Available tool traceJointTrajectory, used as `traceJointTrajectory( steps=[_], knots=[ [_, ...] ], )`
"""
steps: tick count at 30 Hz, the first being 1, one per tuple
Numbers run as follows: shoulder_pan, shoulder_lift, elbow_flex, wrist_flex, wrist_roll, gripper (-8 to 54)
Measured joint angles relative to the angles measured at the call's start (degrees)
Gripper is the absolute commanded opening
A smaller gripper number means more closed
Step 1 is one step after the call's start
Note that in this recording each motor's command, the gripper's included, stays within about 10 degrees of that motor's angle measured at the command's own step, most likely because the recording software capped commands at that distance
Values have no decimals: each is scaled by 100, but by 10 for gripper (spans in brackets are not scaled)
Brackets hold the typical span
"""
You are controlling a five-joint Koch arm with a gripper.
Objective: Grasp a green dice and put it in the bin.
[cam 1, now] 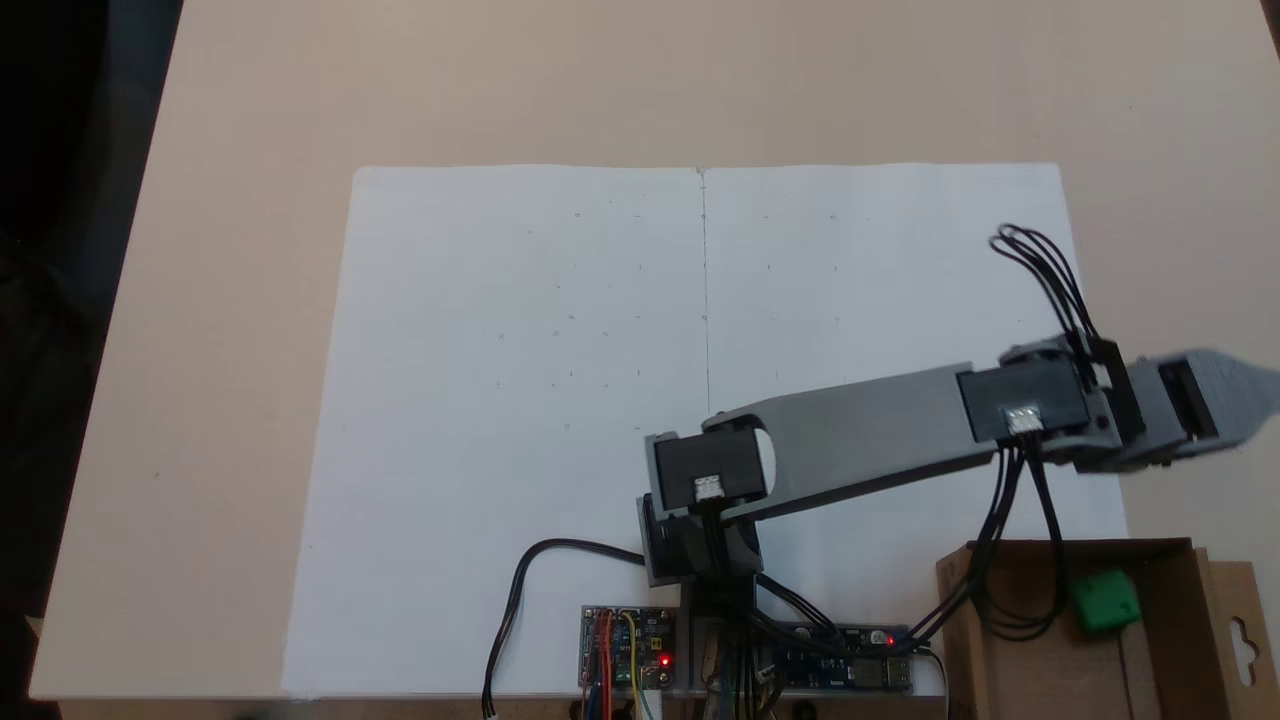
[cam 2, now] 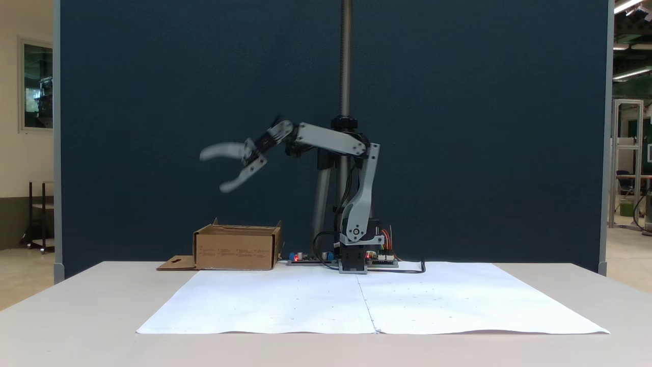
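White paper sheets (cam 2: 372, 300) lie nearest the camera in a fixed view, two of them side by side on the pale table (cam 2: 76, 316), their seam running down the middle. Behind them, at the far edge, stands the arm's base (cam 2: 356, 255) with circuit boards (cam 2: 310, 258) beside it, small red lights glowing on them. The brown cardboard bin (cam 2: 237, 248) sits left of the base in this view, its flap (cam 2: 175, 263) with the keyhole-shaped cutout lying flat on the table to its left.

The arm rises from the base and reaches out over the bin. The gripper (cam 2: 214, 171) hangs high above the box, slightly blurred, its two curved jaws spread wide apart with nothing between them.

From above, in the other fixed view, the arm (cam 1: 870, 430) stretches toward the right edge, where the gripper's jaw is partly cut off. Black cables (cam 1: 1010, 560) droop from the forearm down over the bin (cam 1: 1000, 660) at the lower right corner. The green dice (cam 1: 1105, 600) lies inside the bin, on its floor near the upper wall, just right of the hanging cables. The flap (cam 1: 1240, 630) juts out on the box's right side.
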Motion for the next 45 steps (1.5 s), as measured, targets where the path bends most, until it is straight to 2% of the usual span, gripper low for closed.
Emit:
traceJointTrajectory(
  steps=[10,19,25,40,45],
  knots=[
    [-2733,1055,149,-580,62,439],
    [-5862,2083,2364,-642,62,441],
    [-7515,2637,3709,-1591,62,439],
    [-7840,2760,7603,-4315,-141,432],
    [-7840,2760,8156,-5229,-431,432]
  ],
)
